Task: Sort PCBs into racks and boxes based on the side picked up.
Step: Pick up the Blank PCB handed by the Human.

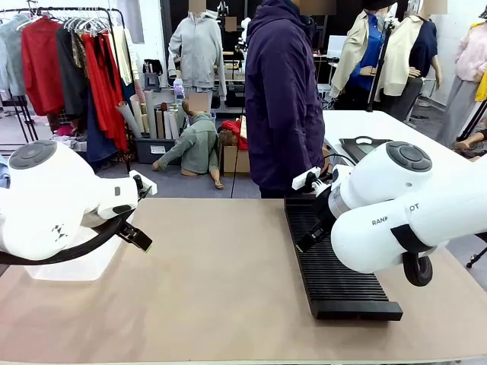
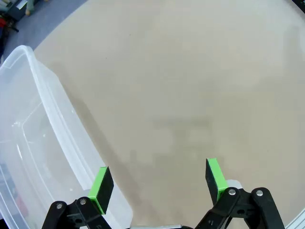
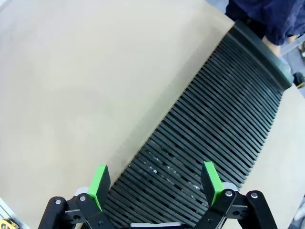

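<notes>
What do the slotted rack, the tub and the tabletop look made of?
Rack: likely moulded black plastic, matte, evenly formed ribs. Tub: translucent plastic, glossy; its floor shows through the wall. Tabletop: smooth matte beige sheet, material unclear.

blk ribbed rack (image 1: pixel 335 293), clr tub (image 2: pixel 28 143), beige tbl (image 1: pixel 213 281)

Black slotted rack (image 1: pixel 335 262) right, clear tub (image 2: pixel 62 114) left
</notes>
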Robot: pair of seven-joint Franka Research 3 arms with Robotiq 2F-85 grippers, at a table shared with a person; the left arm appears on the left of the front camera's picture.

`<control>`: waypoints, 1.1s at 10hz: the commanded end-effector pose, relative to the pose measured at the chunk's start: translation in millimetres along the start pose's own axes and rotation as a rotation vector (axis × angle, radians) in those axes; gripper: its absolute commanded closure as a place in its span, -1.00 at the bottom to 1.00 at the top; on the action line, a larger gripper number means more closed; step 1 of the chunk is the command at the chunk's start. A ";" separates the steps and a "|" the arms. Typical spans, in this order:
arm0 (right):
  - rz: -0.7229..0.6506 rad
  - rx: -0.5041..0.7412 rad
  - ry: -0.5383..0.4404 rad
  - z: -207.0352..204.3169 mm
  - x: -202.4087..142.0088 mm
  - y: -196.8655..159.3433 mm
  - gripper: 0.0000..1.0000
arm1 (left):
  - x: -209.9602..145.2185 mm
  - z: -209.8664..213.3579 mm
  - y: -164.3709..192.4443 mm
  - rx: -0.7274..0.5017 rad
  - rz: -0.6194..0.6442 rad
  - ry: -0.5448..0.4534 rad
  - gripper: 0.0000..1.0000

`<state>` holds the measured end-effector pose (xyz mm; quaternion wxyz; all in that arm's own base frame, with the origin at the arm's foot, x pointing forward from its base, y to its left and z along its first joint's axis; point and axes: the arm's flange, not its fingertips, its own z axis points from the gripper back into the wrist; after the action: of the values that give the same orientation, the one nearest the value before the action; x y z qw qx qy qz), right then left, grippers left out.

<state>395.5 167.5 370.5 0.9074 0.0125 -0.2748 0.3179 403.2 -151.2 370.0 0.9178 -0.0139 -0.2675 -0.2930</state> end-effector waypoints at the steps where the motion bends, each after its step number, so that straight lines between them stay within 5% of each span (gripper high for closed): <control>1: -0.001 0.000 0.000 0.1 0.0 -0.1 -1.00 | 0.1 0.1 0.0 0.000 0.000 0.000 -1.00; 6: -0.034 -0.003 0.001 14.5 8.7 -5.1 -1.00 | 5.9 9.5 5.6 -0.026 0.013 0.016 -1.00; 9: -0.050 0.070 -0.047 52.1 31.8 -19.1 -1.00 | 26.9 49.2 25.6 -0.145 0.019 -0.058 -1.00; 11: -0.092 0.234 0.070 74.0 48.2 -47.1 -1.00 | 40.2 77.3 54.6 -0.329 0.094 -0.008 -1.00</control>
<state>401.5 164.0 449.8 0.9178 0.0815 -0.2544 0.2939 407.9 -140.4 452.6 0.9117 -0.1354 -0.2501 -0.2964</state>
